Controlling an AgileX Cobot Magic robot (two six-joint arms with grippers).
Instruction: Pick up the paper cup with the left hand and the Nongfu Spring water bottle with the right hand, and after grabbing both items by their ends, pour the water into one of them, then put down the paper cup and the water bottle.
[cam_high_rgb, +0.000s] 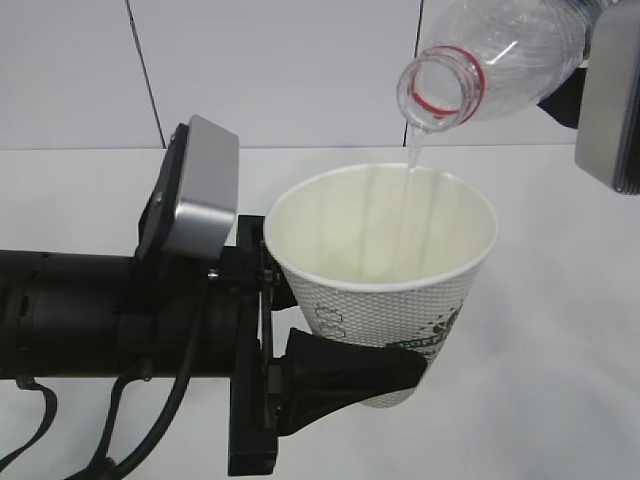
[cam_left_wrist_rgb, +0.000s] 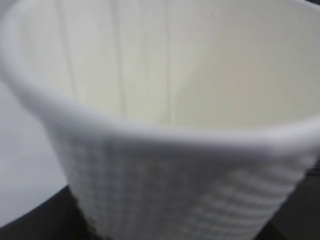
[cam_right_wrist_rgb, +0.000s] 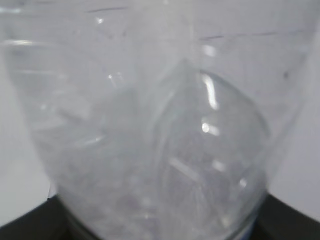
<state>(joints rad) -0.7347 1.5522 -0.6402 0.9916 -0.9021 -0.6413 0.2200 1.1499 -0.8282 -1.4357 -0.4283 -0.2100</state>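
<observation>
Left hand (cam_high_rgb: 110, 320) sits nearest, its claw (cam_high_rgb: 345, 375) clamped on the paper cup (cam_high_rgb: 385, 270) low down near the base, cup upright & held above the bench (cam_high_rgb: 560, 350). Behind & above, the Nongfu Spring water bottle (cam_high_rgb: 495, 55) is tipped mouth-down over the cup, thin stream of water (cam_high_rgb: 410, 175) falling in. Right claw is closed on the bottle's far end, judging by the wrist view. Pickups done, pour underway; both items not yet put down.
</observation>
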